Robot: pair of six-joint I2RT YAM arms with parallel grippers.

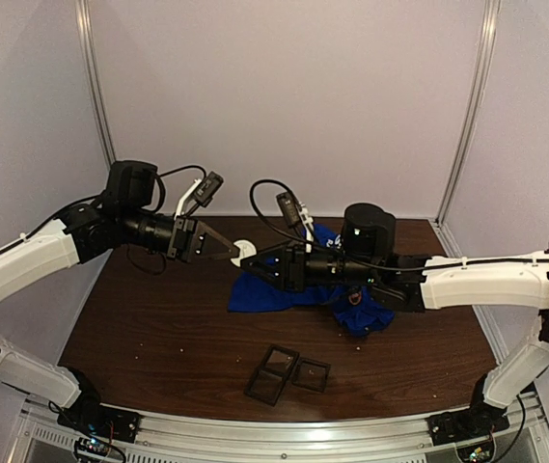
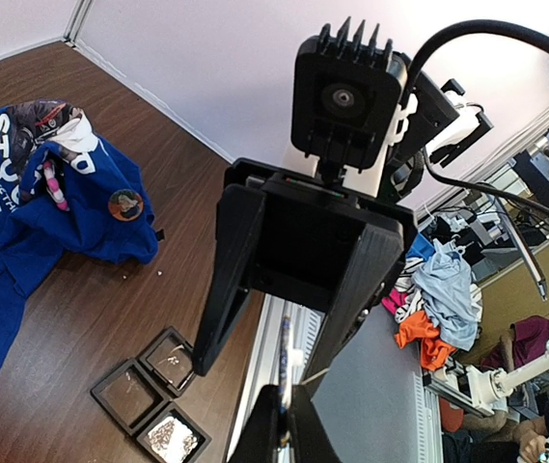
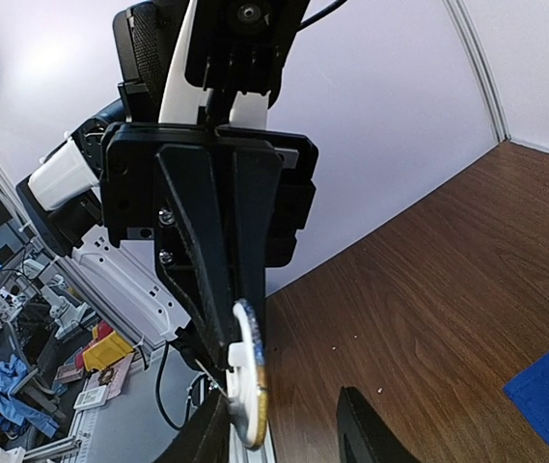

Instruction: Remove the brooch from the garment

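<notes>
The blue T-shirt [image 1: 266, 294] lies crumpled on the table under my right arm; it also shows in the left wrist view [image 2: 13, 222]. My left gripper [image 1: 233, 253] is shut on a round white-backed brooch [image 1: 246, 248], held in the air left of the shirt. The left wrist view shows the brooch edge-on [image 2: 285, 362] between my shut fingertips [image 2: 266, 429]. My right gripper [image 1: 255, 266] faces it, open, with the brooch [image 3: 250, 386] between its fingers [image 3: 363, 429], close to the left one. A second round brooch [image 2: 124, 204] sits pinned on the shirt.
Three small black open jewellery boxes [image 1: 287, 371] sit near the table's front edge, also in the left wrist view [image 2: 149, 400]. Small specks lie scattered on the dark wood table [image 1: 139, 328]. White walls enclose the back and sides.
</notes>
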